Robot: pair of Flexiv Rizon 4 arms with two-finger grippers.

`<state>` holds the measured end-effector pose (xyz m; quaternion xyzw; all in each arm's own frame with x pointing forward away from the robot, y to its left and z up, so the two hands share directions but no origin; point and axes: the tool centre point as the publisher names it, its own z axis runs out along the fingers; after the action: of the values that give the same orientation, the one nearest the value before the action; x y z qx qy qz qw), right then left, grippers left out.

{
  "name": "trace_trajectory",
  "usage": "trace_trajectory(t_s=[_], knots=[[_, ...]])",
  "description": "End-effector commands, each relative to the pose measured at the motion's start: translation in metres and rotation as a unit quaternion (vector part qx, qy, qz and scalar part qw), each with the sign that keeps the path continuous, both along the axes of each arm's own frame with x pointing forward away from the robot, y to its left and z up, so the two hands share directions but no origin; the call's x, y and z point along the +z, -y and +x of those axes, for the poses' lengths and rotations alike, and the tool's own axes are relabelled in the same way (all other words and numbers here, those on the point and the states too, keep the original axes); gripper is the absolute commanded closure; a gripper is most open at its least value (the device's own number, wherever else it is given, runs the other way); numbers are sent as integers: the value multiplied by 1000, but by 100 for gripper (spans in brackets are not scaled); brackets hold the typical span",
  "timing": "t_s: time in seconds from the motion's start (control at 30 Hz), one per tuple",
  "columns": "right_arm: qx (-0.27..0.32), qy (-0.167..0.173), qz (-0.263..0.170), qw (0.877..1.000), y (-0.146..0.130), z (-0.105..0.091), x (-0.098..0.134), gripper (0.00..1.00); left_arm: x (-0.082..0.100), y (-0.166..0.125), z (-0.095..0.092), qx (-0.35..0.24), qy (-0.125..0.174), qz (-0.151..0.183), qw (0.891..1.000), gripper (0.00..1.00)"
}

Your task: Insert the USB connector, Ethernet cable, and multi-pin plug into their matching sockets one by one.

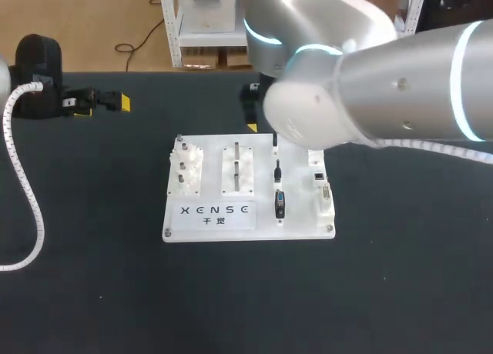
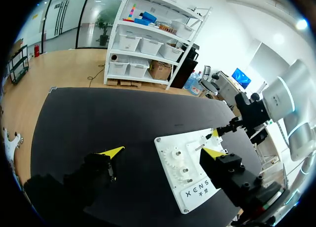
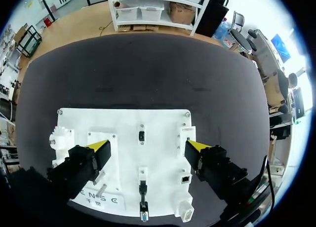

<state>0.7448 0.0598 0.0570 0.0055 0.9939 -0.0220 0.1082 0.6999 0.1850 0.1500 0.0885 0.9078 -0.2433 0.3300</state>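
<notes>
White plastic makes up the board [image 1: 260, 186], which lies flat in the middle of the black desk [image 1: 92, 285]. In the head view its far edge is partly covered by the bulky right arm [image 1: 385, 92], which also hides nearly all of that arm's gripper.

The right wrist view supplies what is lost there. The right gripper [image 3: 148, 148] hangs above the board with its fingers spread wide and nothing between them. Beneath it three dark connectors stand in a line on the board: a small plug [image 3: 141, 135], a slim plug [image 3: 143, 190] and a blue-tipped plug [image 3: 143, 215]. The blue-tipped one is the multi-pin plug; which of the others is USB or Ethernet cannot be made out. Beside that line, along the board's edge, sit a square socket [image 3: 184, 178] and a wider socket [image 3: 186, 212], both with nothing plugged in.

The left gripper [image 1: 102, 105] is at the desk's far left, well apart from the board. The left wrist view shows it plainly: its fingers stand wide apart and hold nothing. That view looks across the white gears [image 2: 178, 165] to the right gripper over the board's far end, but the plugs there are too small to tell apart.
</notes>
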Motion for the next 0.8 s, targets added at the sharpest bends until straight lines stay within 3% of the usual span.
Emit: trace_trajectory(t_s=[0.03, 0.2, 0.23, 0.33, 0.47, 0.5, 0.53, 0.8], knots=[[-1, -31, -4, 1000, -5, 11, -8, 0, 0, 0, 0, 0, 0, 0, 1000, 0], [-10, -56, -1, 998, -1, 9, -19, 0, 0, 0, 0, 0, 0, 0, 1000, 0], [-11, -61, 1, 998, 0, 9, -22, 4, 0, 0, 0, 0, 0, 0, 1000, 0], [-6, -65, 3, 998, 1, 5, -27, 1, 0, 0, 0, 0, 0, 0, 1000, 0], [-1, -69, 13, 998, 1, 1, -31, 25, 0, 0, 0, 0, 0, 0, 1000, 0], [1, -71, 16, 997, 2, 0, -32, 35, 0, 0, 0, 0, 0, 0, 1000, 0], [4, -69, 20, 997, 1, 0, -33, 50, 0, 0, 0, 0, 0, 0, 1000, 0], [6, -70, 26, 997, 0, -1, -39, 52, 0, 0, 0, 0, 0, 0, 1000, 0]])
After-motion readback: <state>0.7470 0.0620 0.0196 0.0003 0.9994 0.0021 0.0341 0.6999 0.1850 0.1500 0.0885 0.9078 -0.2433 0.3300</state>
